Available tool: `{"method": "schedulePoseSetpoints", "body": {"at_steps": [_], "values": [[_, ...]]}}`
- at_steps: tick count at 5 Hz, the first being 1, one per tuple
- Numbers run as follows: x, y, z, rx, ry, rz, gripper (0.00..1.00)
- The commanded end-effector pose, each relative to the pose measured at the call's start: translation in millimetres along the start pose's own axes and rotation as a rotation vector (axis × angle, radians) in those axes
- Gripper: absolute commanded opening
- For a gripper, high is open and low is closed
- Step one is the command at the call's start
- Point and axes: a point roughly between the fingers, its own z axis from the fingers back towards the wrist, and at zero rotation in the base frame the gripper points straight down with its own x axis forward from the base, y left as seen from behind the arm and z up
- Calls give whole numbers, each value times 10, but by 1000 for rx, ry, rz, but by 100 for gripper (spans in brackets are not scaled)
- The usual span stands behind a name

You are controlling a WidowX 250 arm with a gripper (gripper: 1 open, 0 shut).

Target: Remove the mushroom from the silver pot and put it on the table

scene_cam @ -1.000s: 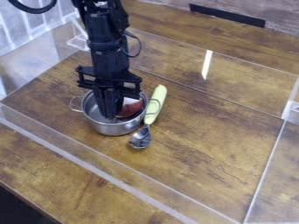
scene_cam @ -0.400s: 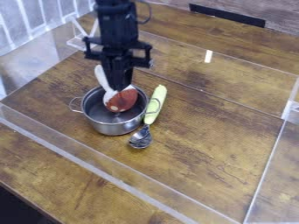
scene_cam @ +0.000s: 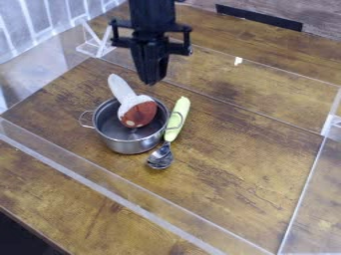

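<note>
The silver pot [scene_cam: 118,142] stands on the table [scene_cam: 240,184], left of centre. The mushroom [scene_cam: 131,104] lies tipped inside it, its white stem leaning up over the far-left rim and its reddish cap down in the pot. My gripper [scene_cam: 151,79] hangs above and a little behind the pot, pointing straight down. Its dark fingers are shut together with nothing between them, clear of the mushroom.
A spoon with a yellow-green handle [scene_cam: 178,114] leans against the pot's right side, its metal bowl [scene_cam: 162,155] resting on the wood. Clear acrylic wall panels [scene_cam: 304,204] fence the work area. A white rack [scene_cam: 96,42] stands at the back left.
The gripper has risen out of the pot and drifted back and to the right, shut and empty. The mushroom has stayed in the pot, now uncovered with its stem leaning up.
</note>
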Motion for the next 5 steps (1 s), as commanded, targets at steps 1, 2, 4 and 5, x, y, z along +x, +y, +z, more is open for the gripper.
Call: {"method": "schedulePoseSetpoints", "body": {"at_steps": [1,2,4,5], "values": [[47,-68,198,6,-83,-29,100],[68,-24,87,12,-76,-26,100],[13,101,-129,54,-24,11,100],[-14,163,-218,71,0,27,100]]}}
